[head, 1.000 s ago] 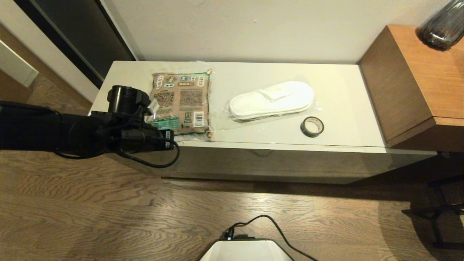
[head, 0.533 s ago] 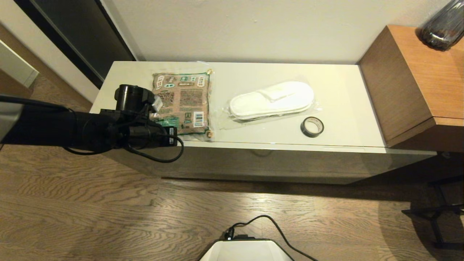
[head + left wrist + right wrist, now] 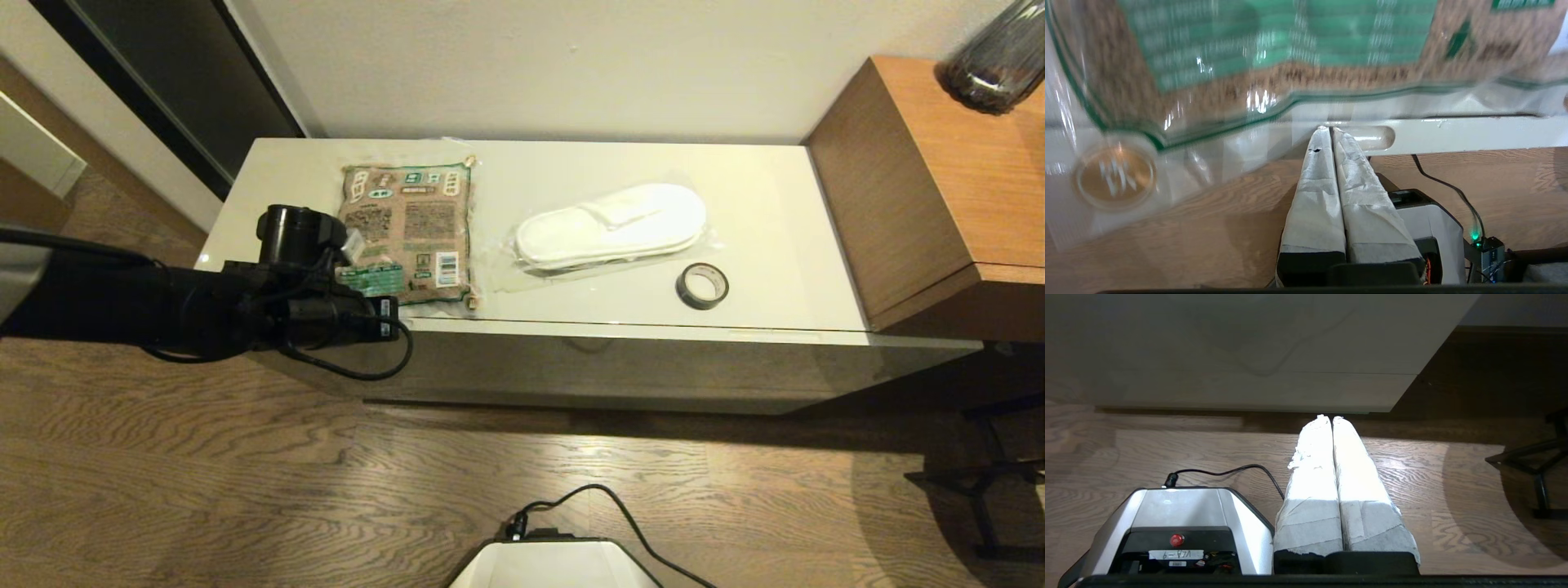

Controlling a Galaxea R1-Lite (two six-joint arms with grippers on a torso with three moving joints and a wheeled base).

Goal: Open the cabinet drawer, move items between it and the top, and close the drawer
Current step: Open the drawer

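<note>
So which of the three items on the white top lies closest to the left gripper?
The brown-and-green packet: the shut left gripper is right at its near edge, while the wrapped slippers and the tape roll lie farther right.

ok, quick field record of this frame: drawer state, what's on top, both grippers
drawer: closed
top: holds packet, wrapped slippers, tape roll
left gripper: shut, empty, tips at the slot handle on the front edge, below the packet
right gripper: shut, empty, parked low over the floor, before the cabinet front
side unit: right of the top, dark vase on it
</note>
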